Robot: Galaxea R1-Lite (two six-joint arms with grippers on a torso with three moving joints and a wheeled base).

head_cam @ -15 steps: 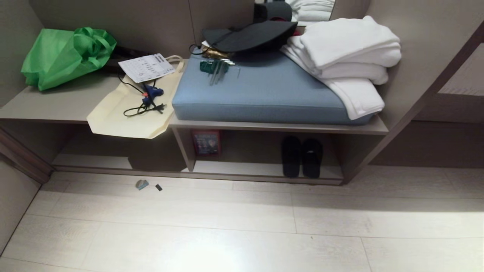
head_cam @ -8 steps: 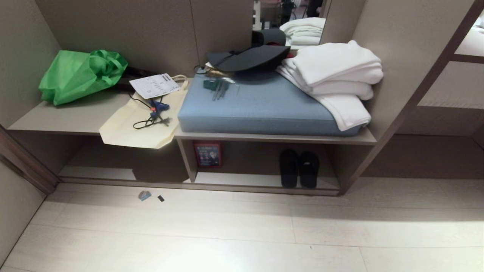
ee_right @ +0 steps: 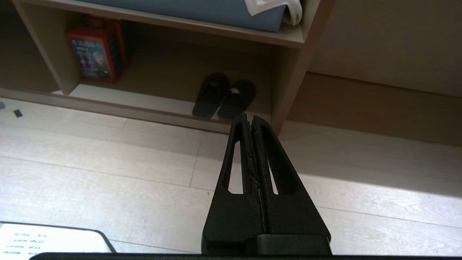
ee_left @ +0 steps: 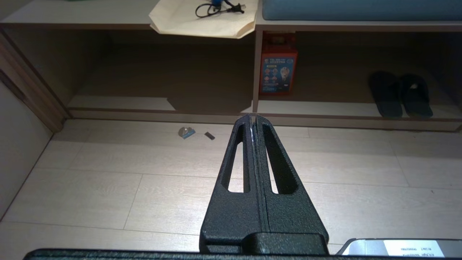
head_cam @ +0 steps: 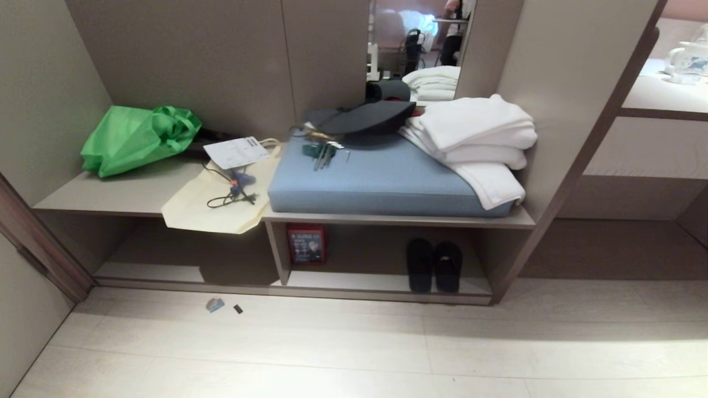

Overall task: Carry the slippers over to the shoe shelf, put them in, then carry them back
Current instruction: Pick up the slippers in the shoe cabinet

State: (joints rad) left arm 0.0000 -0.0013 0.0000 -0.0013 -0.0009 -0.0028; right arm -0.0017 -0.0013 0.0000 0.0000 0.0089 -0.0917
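Right gripper (ee_right: 251, 121): fingers pressed together, nothing between them, hanging over bare floor (head_cam: 332, 354) short of the shelf. Left gripper (ee_left: 253, 119): likewise clamped shut and empty, over the floor further left. Neither arm shows in the head view.

Slippers (head_cam: 434, 265): side by side, touching, on the pale base board in the right-hand bay of the shoe shelf (head_cam: 387, 283), nearer the right wall than the divider (head_cam: 276, 249).

Handling, by judgement: soft fabric, light, will fold under a pinch; no breakage worry. Best hold looks like the near heel ends or the rim of the opening, perhaps both slippers pinched together.

Room: bay is low, with the board under the blue cushion (head_cam: 381, 182) overhead and a raised front lip below. Red box (head_cam: 306, 244) stands against the divider, well apart from the slippers. Small scraps (head_cam: 221, 305) on the floor lie off to the left, out of the way.
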